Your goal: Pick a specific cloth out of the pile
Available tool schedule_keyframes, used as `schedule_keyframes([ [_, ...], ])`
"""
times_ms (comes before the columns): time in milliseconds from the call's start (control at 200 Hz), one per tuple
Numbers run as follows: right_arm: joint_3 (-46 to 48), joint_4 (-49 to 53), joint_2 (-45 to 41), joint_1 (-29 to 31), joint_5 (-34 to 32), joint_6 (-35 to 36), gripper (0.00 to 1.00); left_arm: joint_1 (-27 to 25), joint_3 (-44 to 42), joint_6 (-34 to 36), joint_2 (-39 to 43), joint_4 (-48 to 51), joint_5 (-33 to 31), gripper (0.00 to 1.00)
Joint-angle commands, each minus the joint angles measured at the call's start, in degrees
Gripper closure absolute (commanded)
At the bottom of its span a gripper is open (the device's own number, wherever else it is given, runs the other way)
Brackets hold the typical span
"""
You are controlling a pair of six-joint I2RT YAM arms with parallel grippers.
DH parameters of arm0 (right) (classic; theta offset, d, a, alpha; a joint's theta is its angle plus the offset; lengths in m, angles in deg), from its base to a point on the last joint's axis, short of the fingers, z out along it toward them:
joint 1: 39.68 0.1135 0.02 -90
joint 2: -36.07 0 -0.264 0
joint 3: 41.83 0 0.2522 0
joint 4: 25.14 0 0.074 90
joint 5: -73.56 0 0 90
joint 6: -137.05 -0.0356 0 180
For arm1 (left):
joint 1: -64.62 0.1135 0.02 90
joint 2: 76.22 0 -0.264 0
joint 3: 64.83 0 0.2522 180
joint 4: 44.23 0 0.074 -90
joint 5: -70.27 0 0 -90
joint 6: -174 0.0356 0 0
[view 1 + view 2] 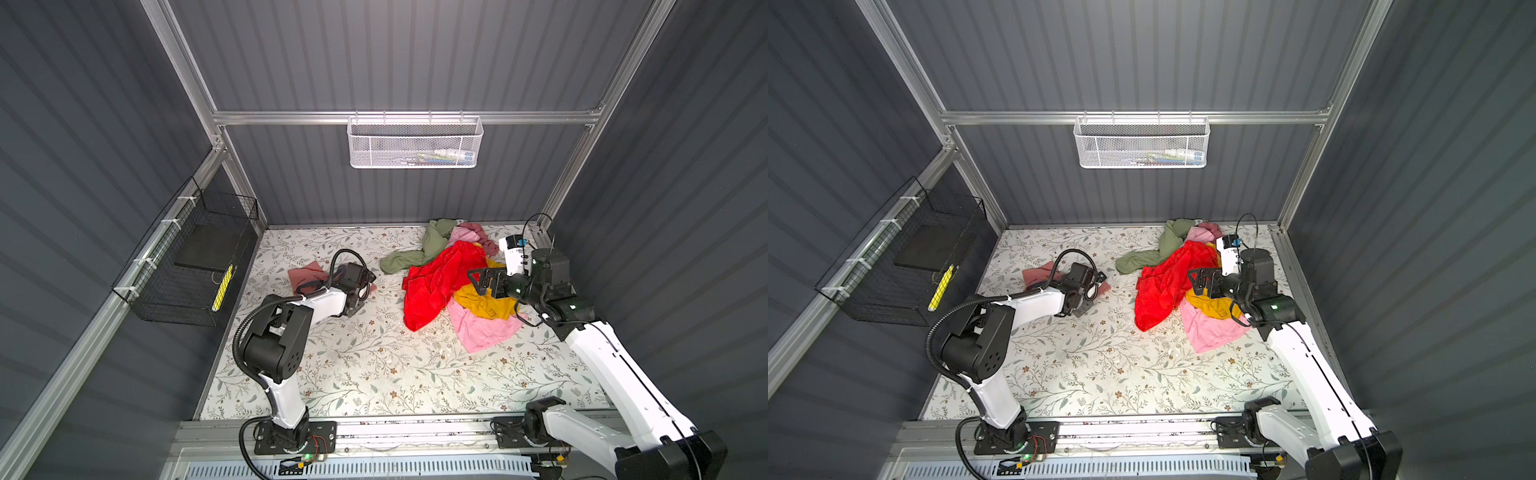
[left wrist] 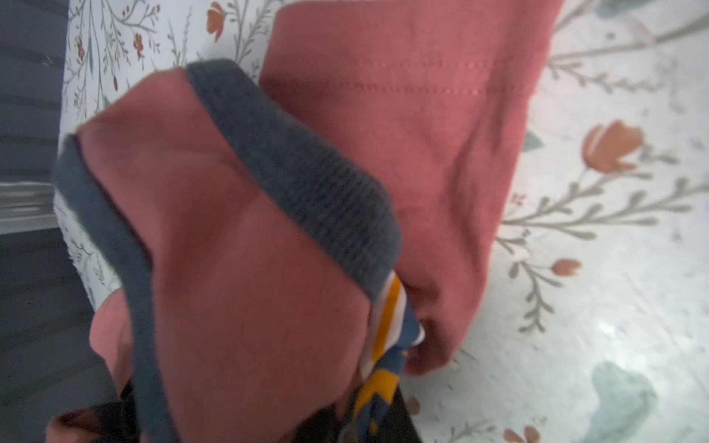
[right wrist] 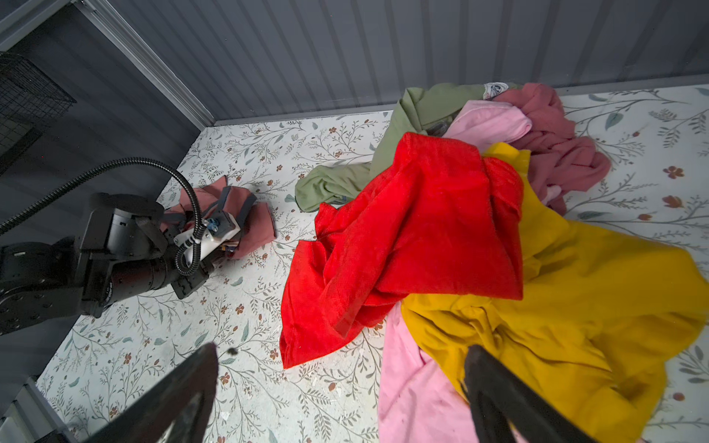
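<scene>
Salmon-pink, blue-grey-trimmed T-shirt (image 1: 305,274) is being pinched tight by the left gripper (image 3: 226,247), well apart from the colourful garment pile (image 1: 436,282); right gripper (image 1: 477,283) is being held spread wide over that.

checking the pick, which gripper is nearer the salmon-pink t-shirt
Left. The left gripper is shut on the salmon-pink t-shirt, away from the pile; the right gripper is open above the pile.

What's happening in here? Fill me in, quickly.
The left arm's jaws are shut on the salmon-pink T-shirt, which lies on the floral table, apart from the pile. Its blue-grey neck trim shows close up in the left wrist view. The right arm's jaws stand open over the pile's yellow garment, holding nothing.
</scene>
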Motion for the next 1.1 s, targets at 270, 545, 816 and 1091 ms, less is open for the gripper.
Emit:
schedule_keyframes([
  [270, -0.44, 0.21, -0.73, 0.17, 0.32, 0.20, 0.01, 4.26, 3.62, 3.76, 2.25, -7.72, 0.33, 1.00],
  [545, -0.15, 0.21, -0.74, 0.22, 0.25, -0.48, 0.01, 7.13, 8.62, 11.39, -6.20, -17.60, 0.33, 1.00],
  [816, -0.24, 2.23, -1.24, 0.13, -1.51, 0.25, 0.01, 10.07, 13.90, 12.47, -15.06, -19.54, -0.65, 1.00],
  [1091, 0.11, 1.85, -0.71, 0.17, -1.44, 0.05, 0.01, 10.11, 11.12, 10.46, -11.32, -18.23, 1.07, 1.00],
])
